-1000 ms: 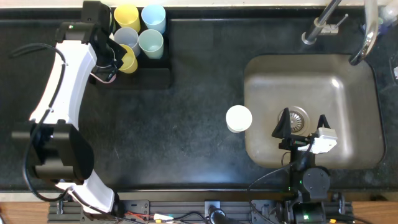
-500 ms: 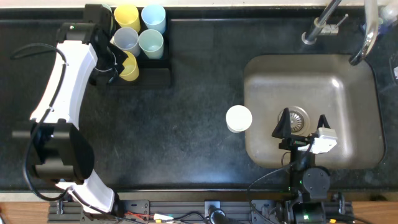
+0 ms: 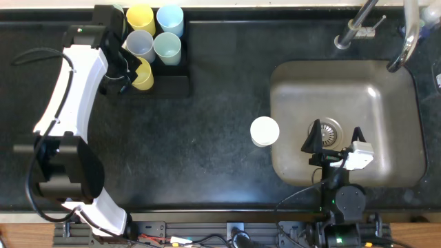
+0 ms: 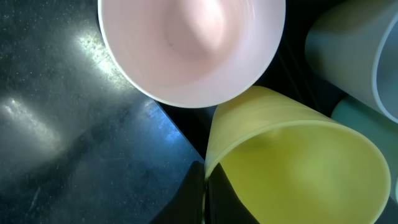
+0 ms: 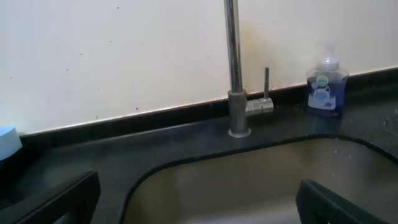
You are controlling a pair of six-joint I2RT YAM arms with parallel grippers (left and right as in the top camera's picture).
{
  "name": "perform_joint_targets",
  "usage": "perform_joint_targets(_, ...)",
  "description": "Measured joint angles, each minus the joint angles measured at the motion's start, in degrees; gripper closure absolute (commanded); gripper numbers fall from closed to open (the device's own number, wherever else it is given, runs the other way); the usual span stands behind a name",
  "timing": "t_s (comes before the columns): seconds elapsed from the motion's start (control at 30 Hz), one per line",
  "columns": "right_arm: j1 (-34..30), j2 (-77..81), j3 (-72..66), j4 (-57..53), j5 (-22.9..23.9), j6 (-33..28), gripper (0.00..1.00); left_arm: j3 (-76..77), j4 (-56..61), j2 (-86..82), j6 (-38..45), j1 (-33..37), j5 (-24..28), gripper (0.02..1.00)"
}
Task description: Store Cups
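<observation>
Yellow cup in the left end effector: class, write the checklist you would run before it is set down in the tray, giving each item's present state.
1. Left end effector grips the yellow cup: ok.
2. Yellow cup upright: not ok, it is tilted.
3. Free space in the black tray: ok, the front part beside the yellow cup is bare.
4. Neighbouring cups out of the way: cannot tell, the pale blue cup is very close.
5. Right end effector away from the tray: ok, open over the sink.
6. All cups stored: not ok, a white cup is on the counter.
</observation>
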Motion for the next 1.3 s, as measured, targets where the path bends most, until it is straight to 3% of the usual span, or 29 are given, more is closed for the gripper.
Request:
perform_joint_targets(0.8,0.0,0.0,0.0,0.0,0.0,0.0,0.005,0.0,0.5,4.5,0.0,0.0,0.0,0.980)
perform_joint_targets(0.83,0.0,0.0,0.0,0.0,0.0,0.0,0.003,0.0,0.4,4.5,0.0,0.0,-0.1,0.899)
perform_joint_targets(0.87,0.0,0.0,0.0,0.0,0.0,0.0,0.003,0.0,0.4,4.5,-0.1,0.0,-0.2,0.722)
perform_joint_targets(0.9,0.0,0.0,0.0,0.0,0.0,0.0,0.003,0.0,0.4,4.5,0.2,0.0,-0.2,0.419)
perform_joint_targets(0.93,0.0,0.0,0.0,0.0,0.0,0.0,0.005,0.0,0.4,4.5,0.0,0.0,-0.2,0.020)
perform_joint_targets(1.3,0.0,0.0,0.0,0.0,0.0,0.0,0.003,-0.2,0.5,3.0,0.0,-1.2,0.3,0.018)
